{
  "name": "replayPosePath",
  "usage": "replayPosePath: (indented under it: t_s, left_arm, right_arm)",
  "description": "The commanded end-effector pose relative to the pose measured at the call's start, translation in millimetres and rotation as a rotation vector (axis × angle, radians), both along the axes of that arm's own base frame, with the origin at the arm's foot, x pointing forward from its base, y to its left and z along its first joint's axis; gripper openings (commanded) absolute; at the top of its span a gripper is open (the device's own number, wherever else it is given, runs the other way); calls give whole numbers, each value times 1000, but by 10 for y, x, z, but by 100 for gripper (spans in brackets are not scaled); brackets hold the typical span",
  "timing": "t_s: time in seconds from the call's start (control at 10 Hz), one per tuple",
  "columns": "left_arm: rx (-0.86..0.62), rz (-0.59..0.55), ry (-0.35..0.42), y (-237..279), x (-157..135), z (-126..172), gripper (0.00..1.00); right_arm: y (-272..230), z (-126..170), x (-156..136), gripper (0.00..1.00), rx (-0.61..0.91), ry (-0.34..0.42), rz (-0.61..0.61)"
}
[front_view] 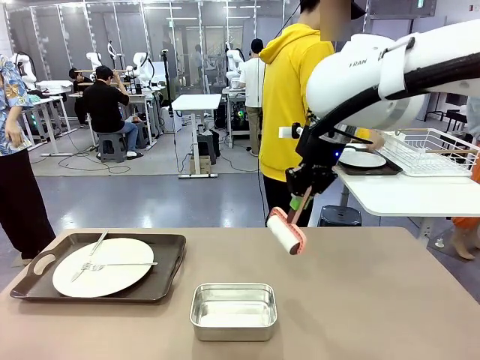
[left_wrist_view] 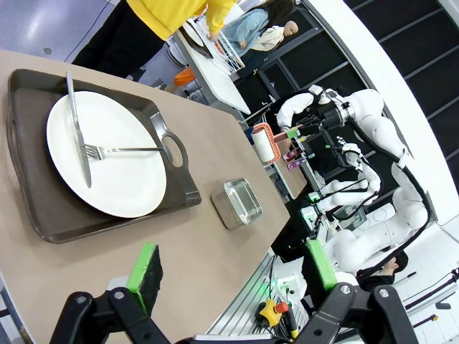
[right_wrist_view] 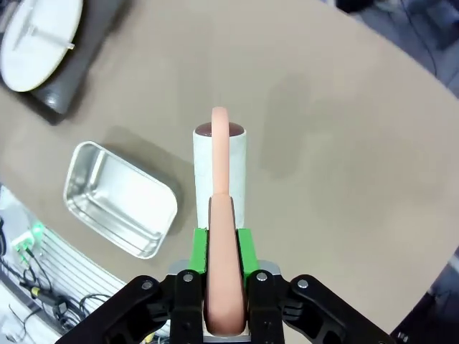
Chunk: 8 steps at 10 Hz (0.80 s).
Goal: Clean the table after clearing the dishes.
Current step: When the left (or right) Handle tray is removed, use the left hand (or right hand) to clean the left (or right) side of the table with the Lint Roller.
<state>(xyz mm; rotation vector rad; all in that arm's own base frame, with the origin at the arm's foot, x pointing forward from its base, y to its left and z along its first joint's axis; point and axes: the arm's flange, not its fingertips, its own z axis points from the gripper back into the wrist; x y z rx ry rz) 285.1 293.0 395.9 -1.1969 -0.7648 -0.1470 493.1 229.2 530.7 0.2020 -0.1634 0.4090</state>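
A white plate (front_view: pixel 112 281) with a fork and knife lies on a dark brown tray (front_view: pixel 169 274) at the left of the tan table (front_view: pixel 360 300). A second plate (front_view: pixel 362 159) rests on its tray (front_view: pixel 375 171) on the white side table at the right. My right gripper (front_view: pixel 304 196) is shut on the pink handle of a white lint roller (front_view: pixel 286 231), which hangs just above the table's far middle. In the right wrist view the roller (right_wrist_view: pixel 219 168) points down over bare tabletop from the gripper (right_wrist_view: pixel 222 251). My left gripper (left_wrist_view: pixel 229 279) hangs open above the table, nothing between its green pads (left_wrist_view: pixel 147 269).
A small steel pan (front_view: pixel 233 310) sits at the table's front middle. A person in a yellow hoodie (front_view: pixel 289 97) stands at the far side by the white table (front_view: pixel 405 195), which bears a wire rack (front_view: pixel 431 150). Another person stands at the far left.
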Motion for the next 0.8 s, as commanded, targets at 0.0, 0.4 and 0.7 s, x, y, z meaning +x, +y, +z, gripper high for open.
replayPosePath:
  t_s: [0.0,0.4,0.7]
  left_arm:
    - [-3,-1,-13,11,-29,9,100]
    - [-3,-1,-13,11,-29,9,100]
    - [-3,-1,-13,11,-29,9,100]
  right_arm:
    - [60,-90,-40,4,-57,119,-128]
    - [-30,-157,-33,4,-48,77,-108]
    - [-32,-164,-19,21,-47,76,-114]
